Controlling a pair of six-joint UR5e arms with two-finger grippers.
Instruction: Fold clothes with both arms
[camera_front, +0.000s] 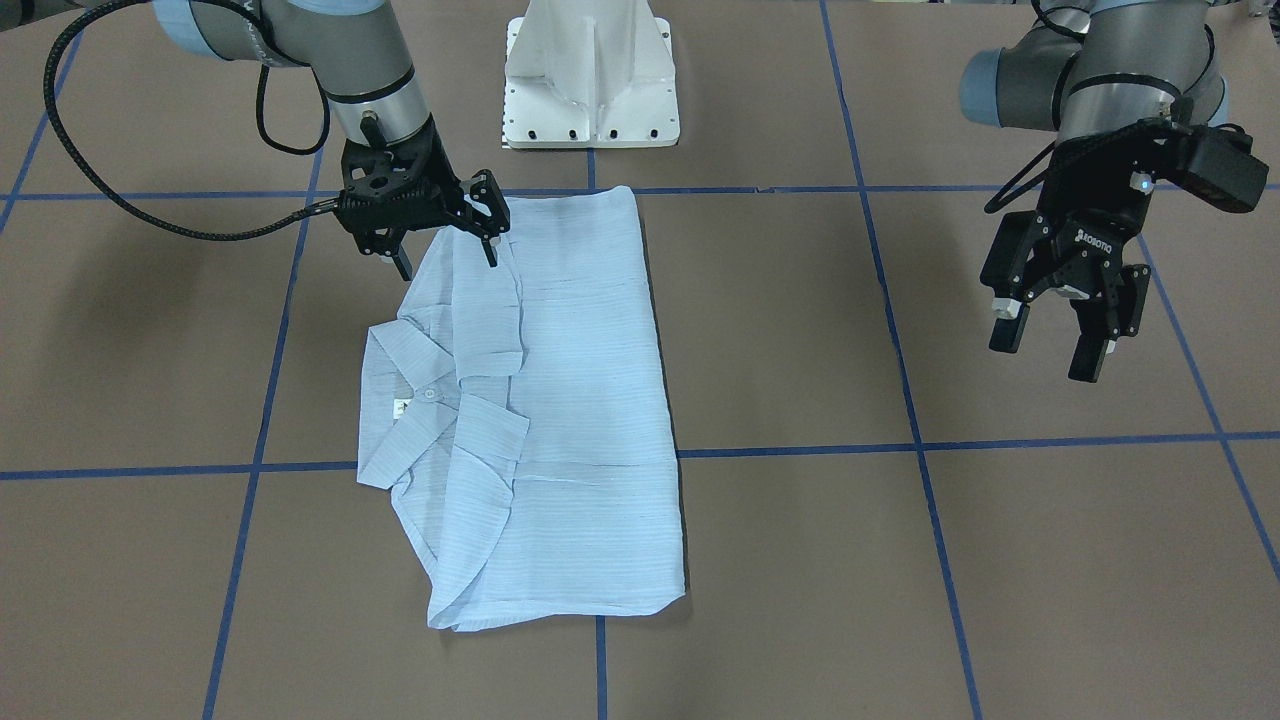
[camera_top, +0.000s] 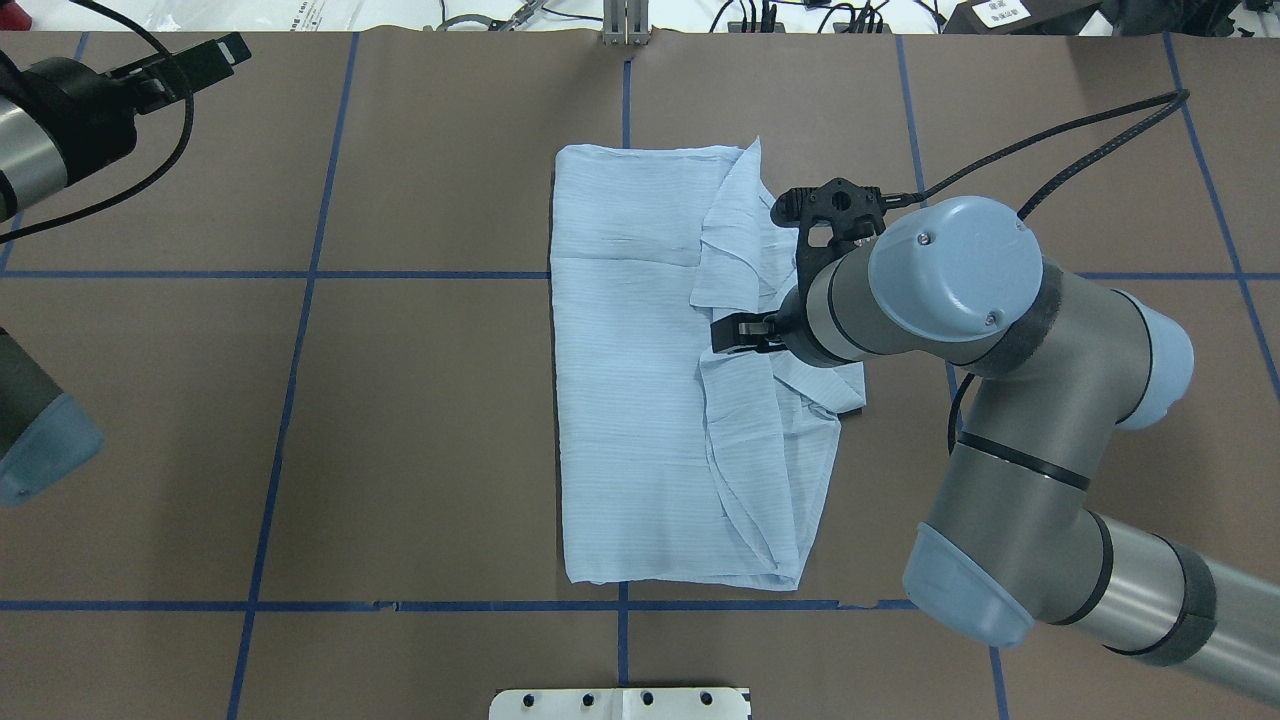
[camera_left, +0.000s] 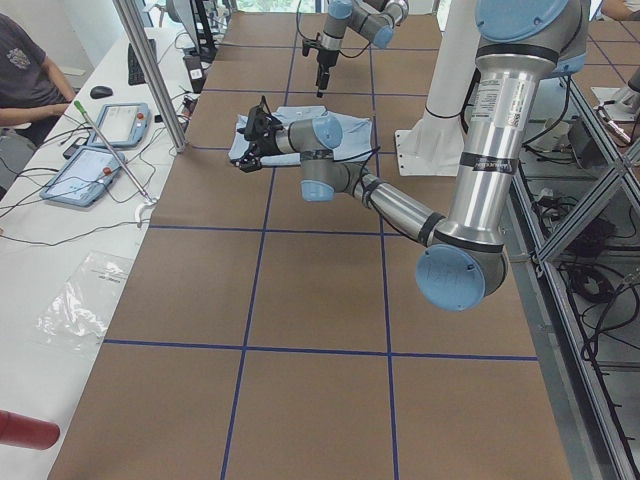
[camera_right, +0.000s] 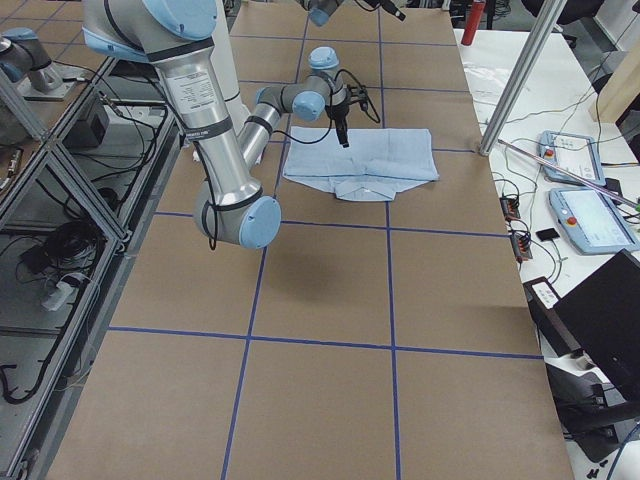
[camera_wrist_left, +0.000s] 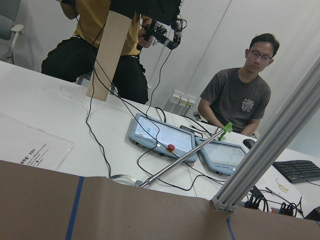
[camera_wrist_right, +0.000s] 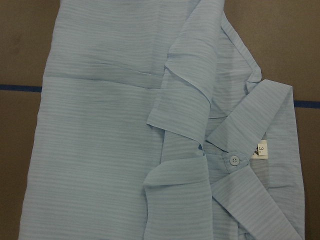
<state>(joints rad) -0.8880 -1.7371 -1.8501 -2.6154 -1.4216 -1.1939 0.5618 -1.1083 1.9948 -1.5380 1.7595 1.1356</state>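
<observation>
A: How many of each?

B: One shirt (camera_front: 570, 400); two arms, the right arm (camera_front: 340, 50) and the left arm (camera_front: 1110, 70); two pincers; one white pedestal base (camera_front: 590, 85) at the top centre of the front view.

A: Where is the shirt?

B: Flat on the brown bench (camera_front: 150, 350), mid-frame in the front view, folded to a long rectangle; its collar (camera_front: 400, 370) lies at the left edge there; the right wrist view shows one small white button (camera_wrist_right: 233, 159) with the neck label (camera_wrist_right: 260, 150) just beside it.

A: The right pincer?

B: The right pincer (camera_front: 445, 250) is at the upper left of the front view, fingers spread wide, nothing between them; one fingertip (camera_front: 491, 255) stands over the shirt's upper left corner, the other is off the cloth's edge; whether it touches the fabric I cannot tell.

A: And the left?

B: The left pincer (camera_front: 1047, 350) hangs at the right of that view, jaws apart and empty, over bare bench, well apart from the shirt.

A: Anyone around?

B: Two people in the left wrist view; a seated person (camera_wrist_left: 235, 95) at the right, a standing person (camera_wrist_left: 100, 35) at the upper left; two pendants (camera_wrist_left: 160, 137) lie on the white table (camera_wrist_left: 45, 110).
</observation>
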